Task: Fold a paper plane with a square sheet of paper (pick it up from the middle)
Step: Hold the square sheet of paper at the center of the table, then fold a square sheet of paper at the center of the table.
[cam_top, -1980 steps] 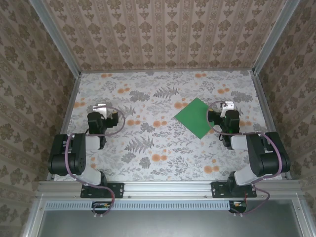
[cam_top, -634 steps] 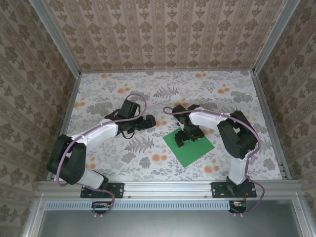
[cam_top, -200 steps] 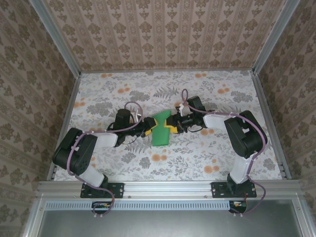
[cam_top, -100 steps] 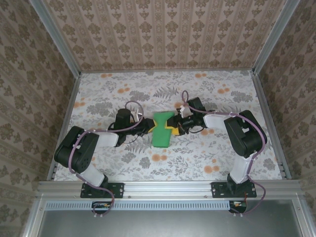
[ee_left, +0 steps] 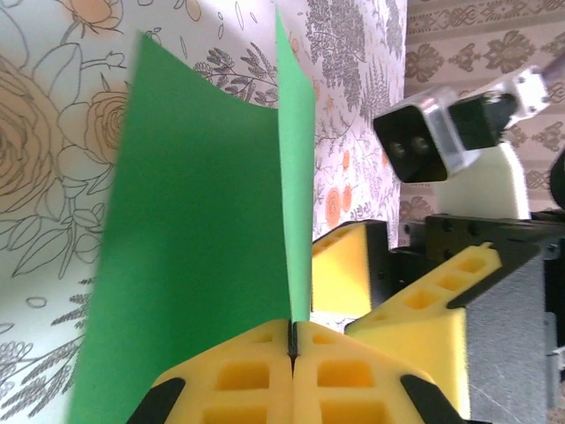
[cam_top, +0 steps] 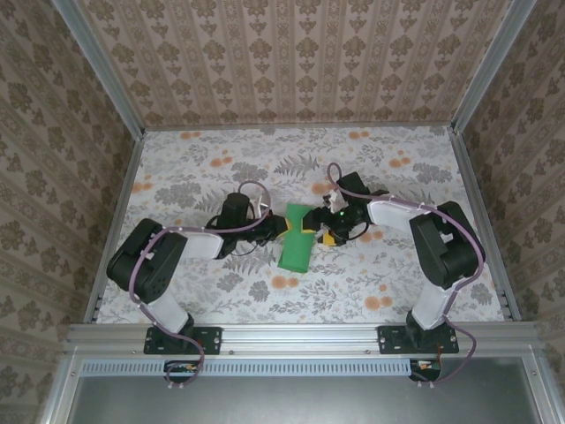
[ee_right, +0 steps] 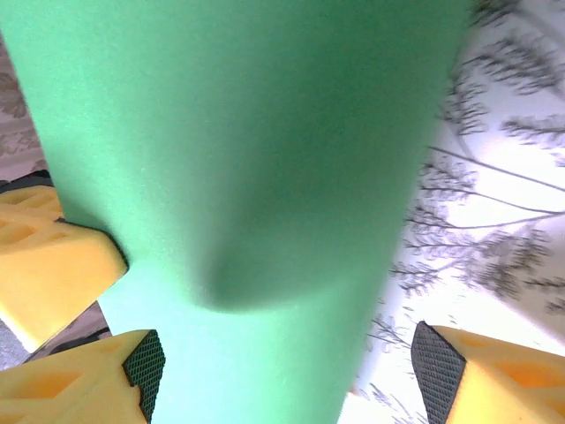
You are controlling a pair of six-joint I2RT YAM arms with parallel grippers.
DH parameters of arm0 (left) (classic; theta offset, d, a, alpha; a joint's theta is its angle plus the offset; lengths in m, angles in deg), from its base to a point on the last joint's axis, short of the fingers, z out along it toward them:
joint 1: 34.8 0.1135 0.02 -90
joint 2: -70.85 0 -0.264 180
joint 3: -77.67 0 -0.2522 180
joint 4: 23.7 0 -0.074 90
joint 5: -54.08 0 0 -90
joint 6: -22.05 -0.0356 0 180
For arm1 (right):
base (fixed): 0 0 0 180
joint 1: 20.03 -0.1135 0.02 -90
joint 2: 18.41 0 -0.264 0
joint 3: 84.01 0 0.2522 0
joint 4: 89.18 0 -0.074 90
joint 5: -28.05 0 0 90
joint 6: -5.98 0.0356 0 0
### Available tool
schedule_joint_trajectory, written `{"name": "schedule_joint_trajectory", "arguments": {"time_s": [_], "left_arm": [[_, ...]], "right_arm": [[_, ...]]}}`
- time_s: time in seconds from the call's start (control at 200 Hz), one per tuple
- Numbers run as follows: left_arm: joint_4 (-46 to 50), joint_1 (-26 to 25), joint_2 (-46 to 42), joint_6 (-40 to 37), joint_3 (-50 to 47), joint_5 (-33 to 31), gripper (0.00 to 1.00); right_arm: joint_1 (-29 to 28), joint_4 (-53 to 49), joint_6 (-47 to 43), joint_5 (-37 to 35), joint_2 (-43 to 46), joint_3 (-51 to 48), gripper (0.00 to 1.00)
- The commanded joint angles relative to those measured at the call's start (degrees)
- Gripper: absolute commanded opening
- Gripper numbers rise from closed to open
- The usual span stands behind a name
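Observation:
The square sheet of paper (cam_top: 294, 243), bright green, is bent double into a long narrow band standing on the flowered table between the two arms. My left gripper (cam_top: 281, 228) is shut on its upper edge; in the left wrist view the yellow fingers (ee_left: 256, 371) meet on the thin green fold (ee_left: 203, 221). My right gripper (cam_top: 320, 231) is just to the right of the band. Its jaws stand open, and the green sheet (ee_right: 256, 159) lies loose between the two black pads (ee_right: 146, 362). The paper plane is out of view.
The flowered table (cam_top: 397, 283) is walled in by patterned panels and metal posts, with a metal rail (cam_top: 300, 334) along the near edge. In the left wrist view the right arm's fingers (ee_left: 415, 300) and camera (ee_left: 424, 141) are close beside the paper.
The left gripper has shut on the paper and the right one is still open. The sheet has narrowed into a band and shifted left and nearer.

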Motion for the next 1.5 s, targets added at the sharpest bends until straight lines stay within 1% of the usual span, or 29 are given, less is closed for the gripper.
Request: {"name": "schedule_joint_trajectory", "arguments": {"time_s": [0.0, 0.025, 0.035, 0.055, 0.285, 0.475, 0.61, 0.765, 0.9, 1.01, 1.205, 1.275, 1.345, 1.4, 1.46, 1.495], "left_arm": [[3.31, -0.78, 2.06, -2.08, 3.43, -1.06, 0.02], [3.6, -0.87, 2.43, -2.08, 3.89, -1.06, 0.02], [3.76, -0.93, 2.59, -2.09, 4.03, -2.42, 0.02], [3.97, -1.02, 2.87, -2.03, 4.34, -3.08, 0.02], [10.97, -1.06, 4.63, -4.81, 6.71, -5.67, 0.02], [18.98, -0.54, 2.79, -9.57, 7.79, -9.39, 0.02], [23.75, -0.45, 2.07, -13.26, 9.06, -10.81, 0.02], [24.58, -0.45, 2.41, -15.04, 9.8, -10.56, 0.02], [24.92, -0.45, 2.66, -16.78, 10.59, -10.25, 0.03], [24.32, -0.62, 2.88, -18.4, 10.86, -9.44, 0.06], [24.33, -0.8, 3.2, -19.13, 11.09, -9.43, 0.08], [24.23, -0.8, 3.33, -18.99, 11.11, -9.24, 0.1], [24.69, -0.8, 3.29, -18.27, 11.33, -9.04, 0.14], [25.93, -0.88, 2.98, -18.16, 11.96, -8.75, 0.19], [28.75, -1.13, 1.81, -17.87, 12.61, -10.87, 0.25], [30.65, -1.08, 0.98, -17.92, 13.03, -12.09, 0.29]], "right_arm": [[0.63, -3.25, -1.23, -6.04, 2.94, -0.55, 0.78], [0.64, -3.17, -1.0, -6.47, 3.03, -0.85, 0.78], [0.64, -3.12, -0.97, -6.58, 3.01, -0.9, 0.77], [0.63, -2.81, -0.75, -6.67, 3.09, -1.1, 0.77], [0.4, 2.06, 2.58, -5.75, 1.92, -2.75, 0.74], [-0.7, 1.24, 2.39, -5.63, -0.01, -1.22, 0.72], [-1.45, -0.47, 1.37, -6.29, -1.09, 0.53, 0.69], [-3.01, -2.19, 0.72, -7.07, -2.65, 2.75, 0.68], [-3.92, -2.46, 1.06, -8.02, -4.13, 3.74, 0.64], [-4.37, -1.81, 1.54, -8.5, -4.94, 3.96, 0.62], [-4.45, -2.09, 1.77, -9.61, -6.65, 4.63, 0.57], [-4.54, -2.71, 1.77, -10.46, -7.3, 4.86, 0.56], [-4.72, -3.24, 1.85, -11.63, -7.97, 4.8, 0.53], [-4.72, -3.34, 2.08, -12.37, -8.53, 4.57, 0.52], [-4.74, -3.66, 2.22, -13.33, -9.15, 4.43, 0.51], [-4.73, -4.16, 2.21, -14.06, -9.4, 4.38, 0.5]]}}
